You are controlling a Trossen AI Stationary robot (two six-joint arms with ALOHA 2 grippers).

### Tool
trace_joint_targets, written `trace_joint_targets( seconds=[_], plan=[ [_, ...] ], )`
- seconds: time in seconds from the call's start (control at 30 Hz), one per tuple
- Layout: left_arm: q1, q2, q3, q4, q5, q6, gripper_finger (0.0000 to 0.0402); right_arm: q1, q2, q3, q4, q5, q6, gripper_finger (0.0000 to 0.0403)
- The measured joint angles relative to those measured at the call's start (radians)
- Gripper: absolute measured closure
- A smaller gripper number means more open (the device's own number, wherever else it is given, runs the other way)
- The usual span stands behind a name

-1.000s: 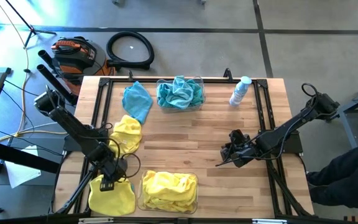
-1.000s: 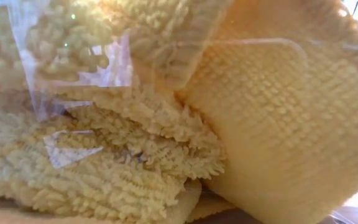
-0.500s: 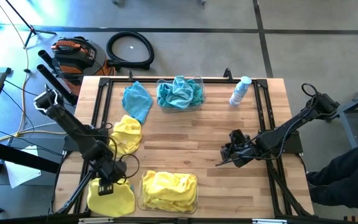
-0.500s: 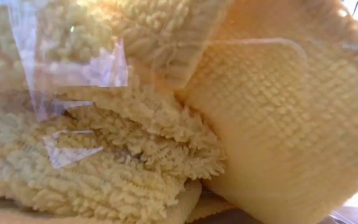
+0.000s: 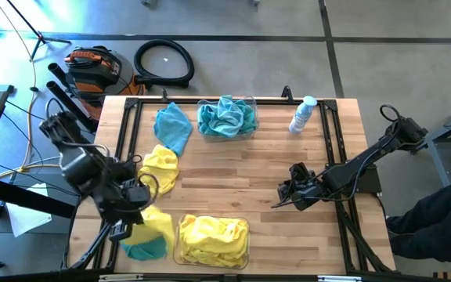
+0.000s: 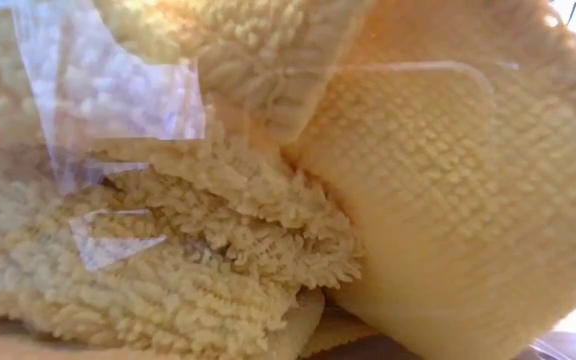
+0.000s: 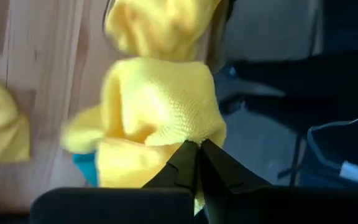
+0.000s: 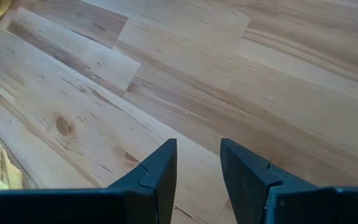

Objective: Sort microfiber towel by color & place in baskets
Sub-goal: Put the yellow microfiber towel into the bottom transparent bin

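Wooden table (image 5: 265, 172) carried two baskets (image 5: 227, 117) (image 5: 213, 241), loose yellow towel (image 5: 161, 167) and teal towels (image 5: 172, 125) (image 5: 145, 249), and a white bottle (image 5: 301, 115) near the far edge.

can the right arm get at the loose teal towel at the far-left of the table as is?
Probably not easily. The right pincer sits right of centre; the loose teal towel lies across the table, beside the teal-filled basket. Nothing blocks it, but it's a long stretch.

Bright yellow towel (image 5: 156, 223) is covering what seems a teal one (image 5: 145, 248); another teal towel (image 5: 226, 116) is filling the clear basket (image 5: 250, 102).
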Motion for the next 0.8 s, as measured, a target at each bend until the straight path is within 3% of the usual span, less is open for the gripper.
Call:
trace_joint_targets(
  seconds=[0.43, 0.8],
  plan=[
    [-0.015, 0.061, 0.259, 0.038, -0.174, -0.001, 0.0401, 0.0, 0.0, 0.0, -0.063, 0.0, -0.003, 0.0285],
    [0.025, 0.335, 0.449, 0.088, -0.288, -0.104, 0.0401, 0.0, 0.0, 0.0, -0.156, -0.014, -0.03, 0.0285]
  ],
)
